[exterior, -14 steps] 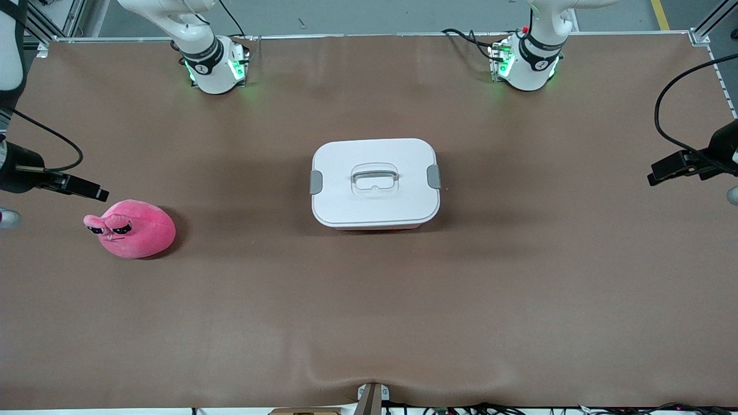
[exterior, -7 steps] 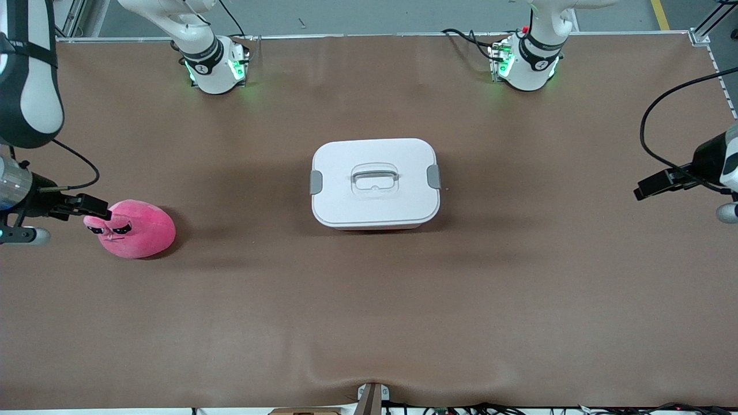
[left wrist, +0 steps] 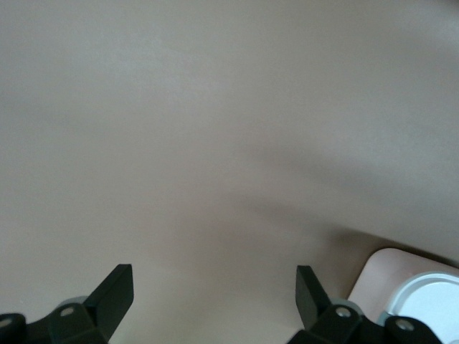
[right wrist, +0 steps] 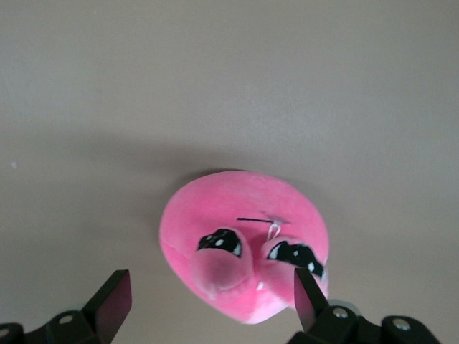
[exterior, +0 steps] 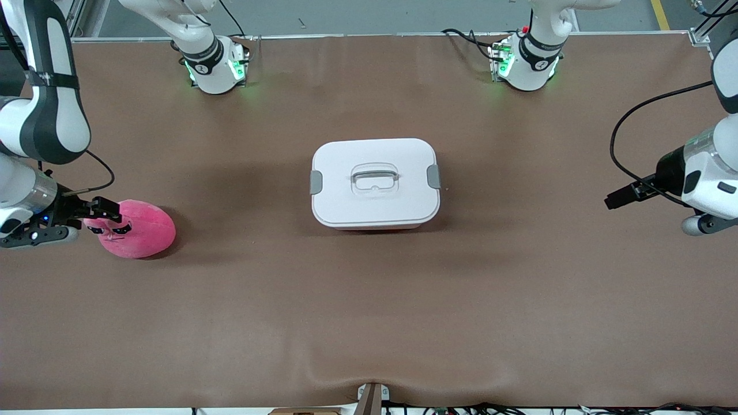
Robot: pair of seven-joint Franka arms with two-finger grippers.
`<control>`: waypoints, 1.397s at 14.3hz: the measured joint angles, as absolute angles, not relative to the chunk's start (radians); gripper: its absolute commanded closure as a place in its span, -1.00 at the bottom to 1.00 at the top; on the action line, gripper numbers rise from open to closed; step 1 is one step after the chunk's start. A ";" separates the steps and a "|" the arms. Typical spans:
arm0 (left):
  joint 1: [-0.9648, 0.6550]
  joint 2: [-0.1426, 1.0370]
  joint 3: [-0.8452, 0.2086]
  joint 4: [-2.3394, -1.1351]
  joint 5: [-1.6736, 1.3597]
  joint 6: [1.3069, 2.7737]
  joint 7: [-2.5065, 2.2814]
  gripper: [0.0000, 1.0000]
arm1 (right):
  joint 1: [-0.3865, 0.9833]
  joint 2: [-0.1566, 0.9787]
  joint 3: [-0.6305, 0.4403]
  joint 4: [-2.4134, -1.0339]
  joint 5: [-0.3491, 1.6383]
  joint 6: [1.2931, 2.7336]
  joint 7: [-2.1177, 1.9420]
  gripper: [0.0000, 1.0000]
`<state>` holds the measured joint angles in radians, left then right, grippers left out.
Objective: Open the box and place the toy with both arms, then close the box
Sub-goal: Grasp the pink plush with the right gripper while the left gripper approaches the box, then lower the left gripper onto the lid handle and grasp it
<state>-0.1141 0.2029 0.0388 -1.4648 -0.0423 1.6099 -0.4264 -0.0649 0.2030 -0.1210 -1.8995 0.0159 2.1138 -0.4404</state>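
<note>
The box (exterior: pixel 375 181) stands at the table's middle, white lid on, a grey clip (exterior: pixel 316 182) at each end. The hot-pink plush toy (exterior: pixel 141 230) lies toward the right arm's end of the table, its dark eyes facing my right gripper (exterior: pixel 109 210). That gripper is open, its fingertips over the toy's face edge; in the right wrist view the toy (right wrist: pixel 244 229) fills the space ahead of the right gripper (right wrist: pixel 211 301), unheld. My left gripper (exterior: pixel 612 202) hangs open and empty over bare table, well apart from the box. In the left wrist view, the left gripper (left wrist: pixel 213 294) shows a box corner (left wrist: pixel 401 287) beside it.
A brown mat (exterior: pixel 369 300) covers the table. Both arm bases (exterior: pixel 216 66) (exterior: pixel 524 63) stand along the edge farthest from the front camera. A black cable (exterior: pixel 625 132) loops off the left arm. A small bracket (exterior: pixel 372 397) sits at the nearest edge.
The right gripper has come down from beside the toy to over its face. The left gripper has moved in from the table's end toward the box. Box and toy have not moved.
</note>
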 measured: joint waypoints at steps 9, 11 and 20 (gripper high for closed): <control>-0.189 0.213 0.024 -1.464 -0.118 1.628 -0.714 -1.00 | -0.089 0.224 -0.113 -1.956 0.015 2.158 -0.764 -1.00; -0.194 0.228 0.024 -1.464 -0.136 1.658 -0.744 -1.00 | -0.084 0.237 -0.111 -1.957 0.015 2.159 -0.767 -1.00; -0.353 0.260 0.020 -1.464 -0.139 1.713 -1.164 -1.00 | -0.077 0.287 -0.109 -1.958 0.015 2.178 -0.790 -1.00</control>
